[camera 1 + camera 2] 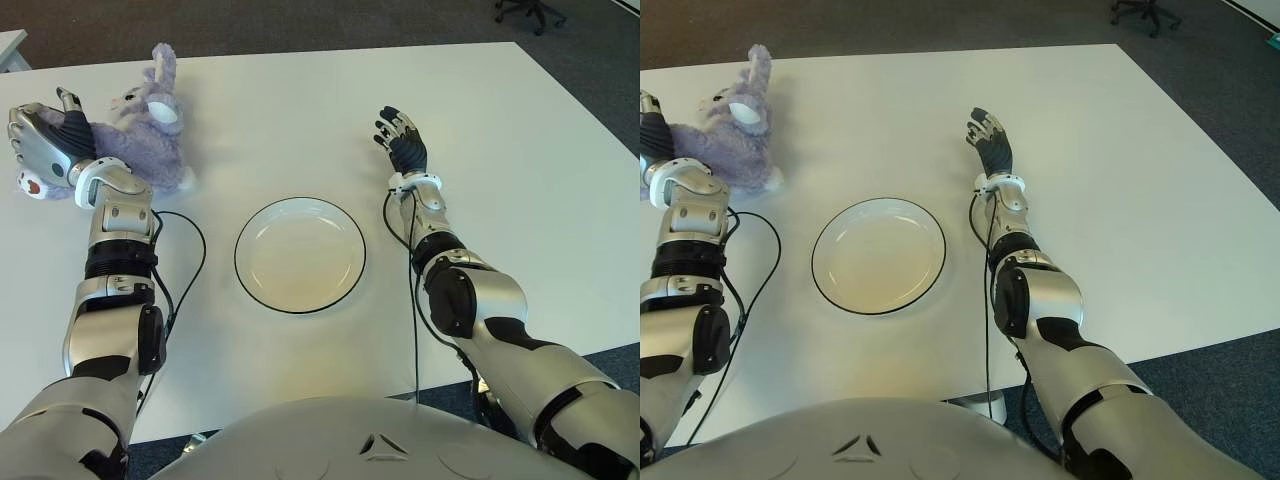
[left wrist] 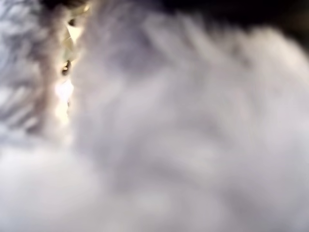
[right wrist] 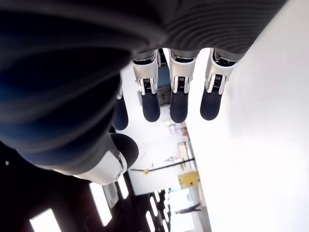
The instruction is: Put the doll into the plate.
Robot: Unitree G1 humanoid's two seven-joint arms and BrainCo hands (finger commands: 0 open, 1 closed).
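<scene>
**Doll at far-left of table, left hand on it, plate bare**

Doll (image 1: 135,135), a fuzzy purple bunny w/ long ears, lies on the white table (image 1: 300,110) toward the far-left corner, well apart from the plate (image 1: 300,255). One ear sticks up toward the table's far edge, the face turned to the robot's left. Small red-and-white bit shows at the doll's left end, near the table edge; can't tell what it is.

Left hand (image 1: 45,135) is at the doll's left side, pressed against the plush body, back of hand facing up, one dark finger raised above the fur. Left wrist view is nothing but purple-white fur filling the frame, so the palm is right up against the toy. Whether the fingers actually close round it, can't tell from here.

Right hand (image 1: 402,140) shows over the table to the right of the plate and a bit beyond it, tilted up, fingers (image 3: 177,104) side by side and slightly curled, holding nothing.

Plate is white w/ a thin dark rim, sits centre-front betw. the two arms. Black cables run along both forearms; the left one loops on the table beside the plate.

Office chair (image 1: 530,12) base on the dark carpet beyond the far-right corner.
</scene>
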